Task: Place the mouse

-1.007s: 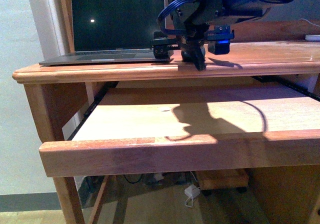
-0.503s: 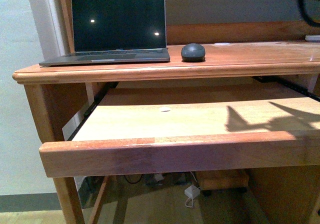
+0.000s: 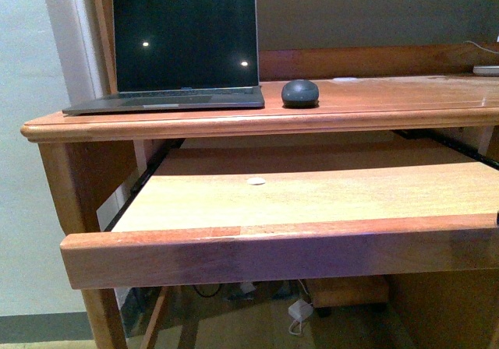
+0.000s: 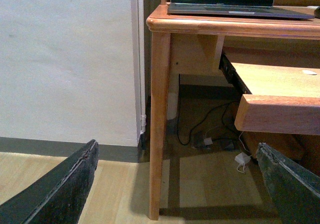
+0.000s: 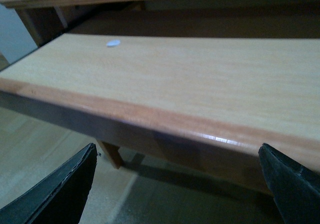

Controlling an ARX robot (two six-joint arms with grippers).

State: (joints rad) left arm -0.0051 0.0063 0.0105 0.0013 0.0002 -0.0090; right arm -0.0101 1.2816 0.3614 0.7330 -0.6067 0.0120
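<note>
The arm's shadow is no longer falling on the pull-out shelf [image 3: 312, 201], and no arm is showing in the front view. The mouse [image 3: 300, 93] is sitting free on the desk top [image 3: 390, 103], just beside the laptop [image 3: 187, 49] at its 3 o'clock. The left gripper [image 4: 177, 145] and right gripper [image 5: 177, 147] are both hanging spread wide, gripping nothing.
</note>
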